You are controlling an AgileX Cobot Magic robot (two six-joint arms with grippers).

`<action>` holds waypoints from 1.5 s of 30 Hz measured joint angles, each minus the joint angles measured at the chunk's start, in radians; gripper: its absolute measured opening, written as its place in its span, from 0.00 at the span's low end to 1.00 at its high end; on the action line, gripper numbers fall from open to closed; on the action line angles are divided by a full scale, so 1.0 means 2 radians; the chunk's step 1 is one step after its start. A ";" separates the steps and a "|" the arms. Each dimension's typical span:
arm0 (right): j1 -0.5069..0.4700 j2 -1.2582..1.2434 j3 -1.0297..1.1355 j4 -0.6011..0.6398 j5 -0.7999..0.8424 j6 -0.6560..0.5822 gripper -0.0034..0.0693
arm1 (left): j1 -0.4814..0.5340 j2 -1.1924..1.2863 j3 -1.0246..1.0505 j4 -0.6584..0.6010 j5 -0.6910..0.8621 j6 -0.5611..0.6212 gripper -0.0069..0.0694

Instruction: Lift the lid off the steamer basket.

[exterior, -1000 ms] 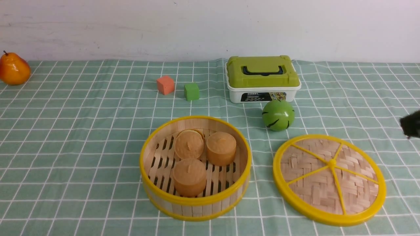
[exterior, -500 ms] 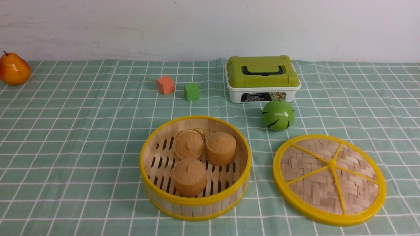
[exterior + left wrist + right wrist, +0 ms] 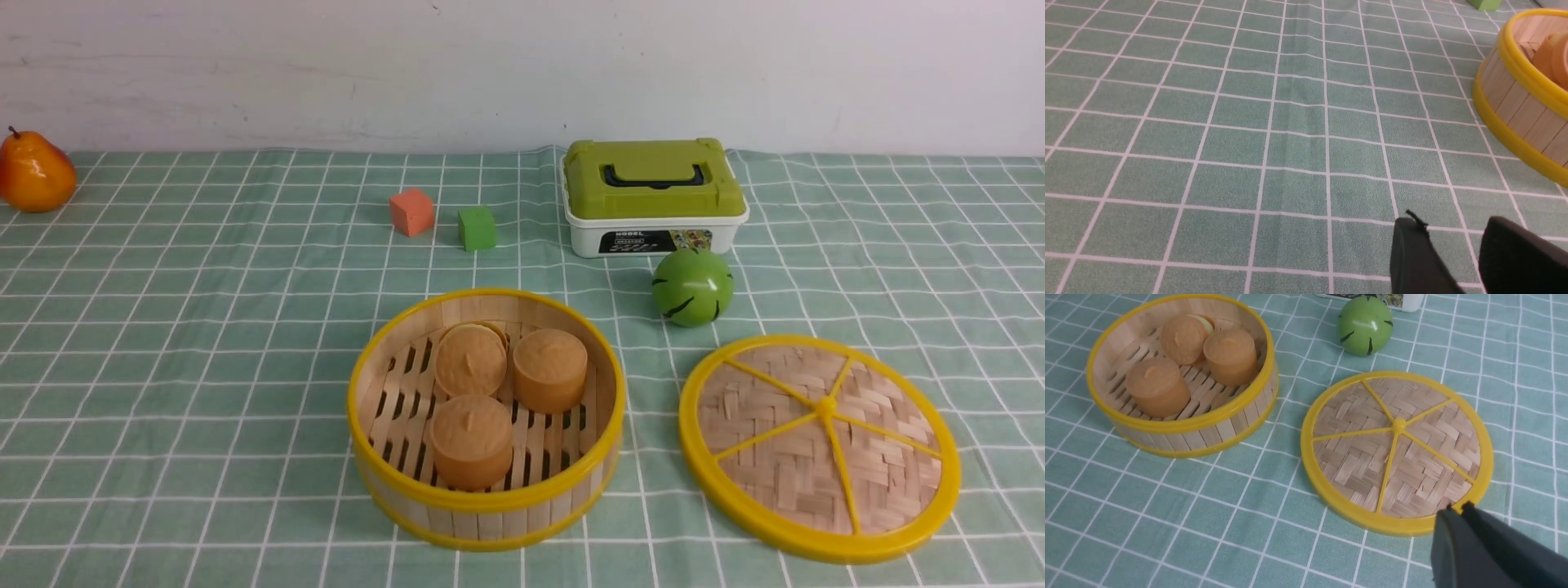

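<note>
While off the lid (image 3: pixel 1397 451), right jaws together.

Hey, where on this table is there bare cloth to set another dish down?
Widest bare patch: left of the yellow-rimmed bamboo steamer basket, toward the orange pear. Another: right of the green-topped white box. Crowded: between basket, woven bamboo lid and striped green ball.

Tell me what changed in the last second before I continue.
The right gripper moved out of the front view past its right edge; its fingers are shut, empty. The lid, flat on the cloth beside the steamer basket, and everything else stayed put.
</note>
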 joint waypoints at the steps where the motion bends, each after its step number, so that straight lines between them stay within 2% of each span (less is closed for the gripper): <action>1: 0.000 -0.002 0.006 0.002 -0.006 0.000 0.04 | 0.000 0.000 0.000 0.000 0.000 0.000 0.40; 4: -0.002 -0.023 0.053 -0.004 -0.067 0.000 0.04 | 0.000 0.000 0.000 0.000 0.000 0.000 0.40; 6: -0.010 -0.050 0.095 -0.016 -0.136 0.000 0.04 | 0.000 0.000 0.000 0.000 0.000 0.000 0.40; 9: -0.031 -0.093 0.174 -0.028 -0.247 0.000 0.04 | 0.000 0.000 0.000 0.000 0.000 0.000 0.40; 10: -0.045 -0.129 0.239 -0.035 -0.320 0.000 0.04 | 0.000 0.000 0.000 0.000 0.000 0.000 0.40; 12: -0.056 -0.149 0.280 -0.036 -0.369 0.000 0.04 | 0.000 0.000 0.000 0.000 0.000 0.000 0.40; 13: -0.070 -0.189 0.336 -0.036 -0.425 0.003 0.04 | 0.000 0.000 0.000 0.000 0.000 0.000 0.40; 16: -0.085 -0.233 0.391 -0.036 -0.463 0.019 0.04 | 0.000 0.000 0.000 0.000 0.000 0.000 0.40; 19: -0.097 -0.267 0.411 -0.047 -0.443 0.047 0.04 | 0.000 0.000 0.000 0.000 0.000 0.000 0.40; 24: -0.110 -0.279 0.412 -0.095 -0.343 0.122 0.04 | 0.000 0.000 0.000 0.000 0.000 0.000 0.40; 27: -0.110 -0.279 0.413 -0.103 -0.305 0.149 0.04 | 0.000 0.000 0.000 0.000 0.000 0.000 0.40; 38: -0.109 -0.279 0.411 -0.112 -0.276 0.156 0.04 | 0.000 0.000 0.000 0.000 0.000 0.000 0.40; 45: -0.085 -0.279 0.408 -0.124 -0.264 0.157 0.04 | 0.000 0.000 0.000 0.000 0.000 0.000 0.40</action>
